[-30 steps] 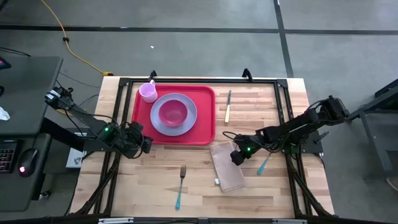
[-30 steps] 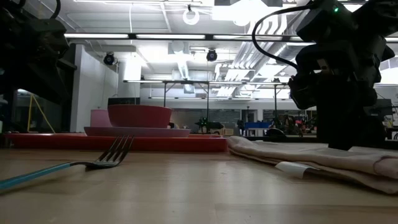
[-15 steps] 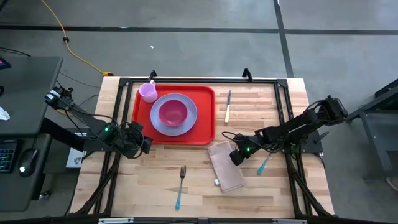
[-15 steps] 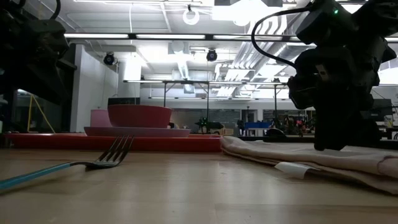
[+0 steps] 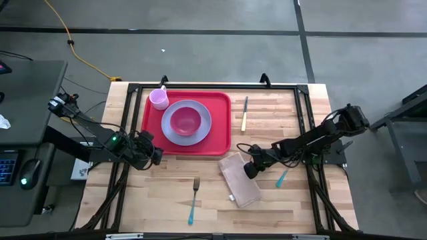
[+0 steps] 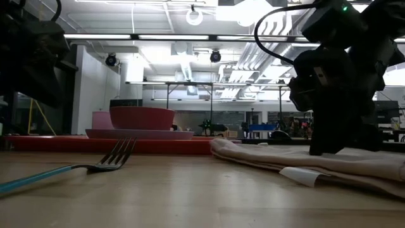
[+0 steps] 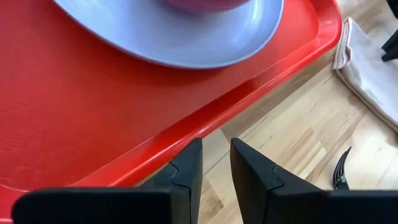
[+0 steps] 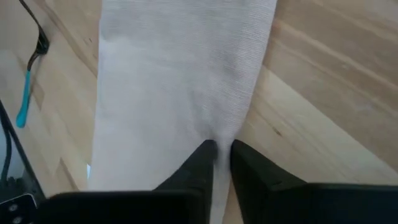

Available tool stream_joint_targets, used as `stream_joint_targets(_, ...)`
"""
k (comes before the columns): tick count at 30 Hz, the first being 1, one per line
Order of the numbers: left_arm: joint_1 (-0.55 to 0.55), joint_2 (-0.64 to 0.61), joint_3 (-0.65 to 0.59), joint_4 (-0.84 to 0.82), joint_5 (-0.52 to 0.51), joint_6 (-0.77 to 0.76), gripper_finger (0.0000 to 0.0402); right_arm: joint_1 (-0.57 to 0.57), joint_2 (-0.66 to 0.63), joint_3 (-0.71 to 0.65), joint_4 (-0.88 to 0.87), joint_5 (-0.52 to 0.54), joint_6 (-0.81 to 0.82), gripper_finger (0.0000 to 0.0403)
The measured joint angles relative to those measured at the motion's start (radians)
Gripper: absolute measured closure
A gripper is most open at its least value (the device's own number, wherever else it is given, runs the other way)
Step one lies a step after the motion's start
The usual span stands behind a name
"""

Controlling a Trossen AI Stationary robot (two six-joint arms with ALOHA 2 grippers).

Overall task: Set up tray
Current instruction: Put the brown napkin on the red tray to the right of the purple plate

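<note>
Looking level across the table, you are seeing only the front rim of the tray, and the right arm is blocking the far end of the napkin. That red tray is lying flat at the table's back left, carrying a lavender plate, a pink bowl and a pink cup. Your right gripper is pinching the napkin's edge just beside the tray's corner, while your left gripper is hovering at the tray's front rim, fingers slightly parted and holding nothing; a fork is lying nearer the front.

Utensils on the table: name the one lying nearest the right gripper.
The teal-handled utensil, just beside the right gripper pinching the napkin. The fork and the pale-handled knife lie farther off.
</note>
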Motion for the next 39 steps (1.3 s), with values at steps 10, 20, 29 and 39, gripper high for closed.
stream_joint_targets(10,0.0,0.0,0.0,-0.014,0.016,0.0,0.0291,-0.003,-0.001,0.0,-0.016,0.017,0.009,0.0401)
stream_joint_targets(20,0.0,0.0,0.0,-0.022,0.016,0.0,0.0291,-0.005,-0.083,-0.002,-0.092,0.034,0.007,0.0402)
stream_joint_targets(29,0.0,0.0,0.0,-0.025,0.013,0.0,0.0291,-0.028,-0.139,0.187,-0.566,0.106,-0.23,0.0403)
stream_joint_targets(39,0.0,0.0,0.0,-0.02,0.012,0.0,0.0291,-0.148,-0.141,0.329,-0.611,0.161,-0.512,0.0403)
